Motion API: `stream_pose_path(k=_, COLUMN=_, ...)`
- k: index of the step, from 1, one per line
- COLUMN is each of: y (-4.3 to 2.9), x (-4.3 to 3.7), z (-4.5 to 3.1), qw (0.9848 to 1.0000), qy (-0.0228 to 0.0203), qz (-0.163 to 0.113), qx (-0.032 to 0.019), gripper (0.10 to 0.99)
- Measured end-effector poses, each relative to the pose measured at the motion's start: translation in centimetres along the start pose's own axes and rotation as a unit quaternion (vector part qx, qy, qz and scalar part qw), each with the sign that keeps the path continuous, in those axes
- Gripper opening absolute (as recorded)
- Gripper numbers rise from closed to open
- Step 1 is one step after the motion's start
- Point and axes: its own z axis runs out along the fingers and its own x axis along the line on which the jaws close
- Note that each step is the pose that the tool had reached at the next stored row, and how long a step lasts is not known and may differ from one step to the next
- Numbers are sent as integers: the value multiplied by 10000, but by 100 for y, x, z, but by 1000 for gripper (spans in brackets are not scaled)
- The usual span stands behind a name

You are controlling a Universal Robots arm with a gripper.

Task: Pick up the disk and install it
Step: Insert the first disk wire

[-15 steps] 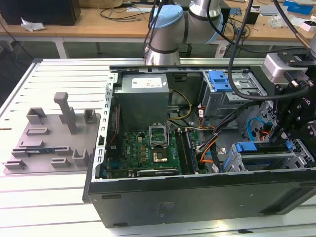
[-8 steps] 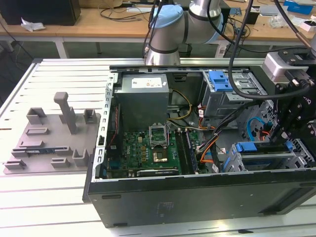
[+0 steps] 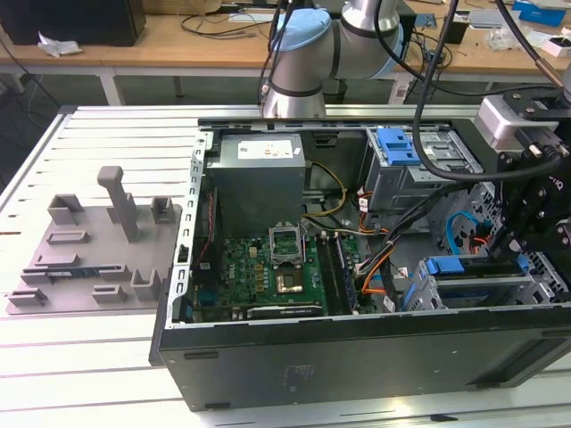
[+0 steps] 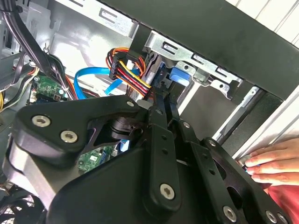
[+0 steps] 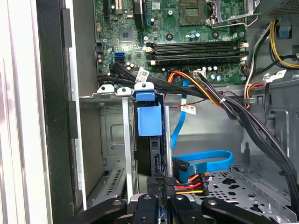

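The disk (image 5: 148,120) is seen standing on edge in a slot of the metal drive cage (image 5: 108,140). Its bright blue bracket and tab are turned toward the motherboard (image 5: 187,28). In the exterior view its blue end (image 3: 443,265) is spotted in the cage by the case's near wall, toward the exterior view's right.

matt black case (image 3: 357,366) — bare metal cage (image 5: 112,140)

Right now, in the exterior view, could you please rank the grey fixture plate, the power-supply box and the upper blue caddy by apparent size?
1. grey fixture plate
2. power-supply box
3. upper blue caddy
The caddy sits farthest back, so its true size is less sure.
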Motion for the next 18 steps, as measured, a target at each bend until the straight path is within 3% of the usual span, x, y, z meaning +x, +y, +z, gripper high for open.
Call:
stream_pose_path(k=15, y=2, x=-1, z=43, qw=10000, qy=0, qz=0, qx=0, gripper=169)
stream_pose_path(k=18, y=4, x=-30, z=43, qw=10000, qy=0, qz=0, qx=0, gripper=169)
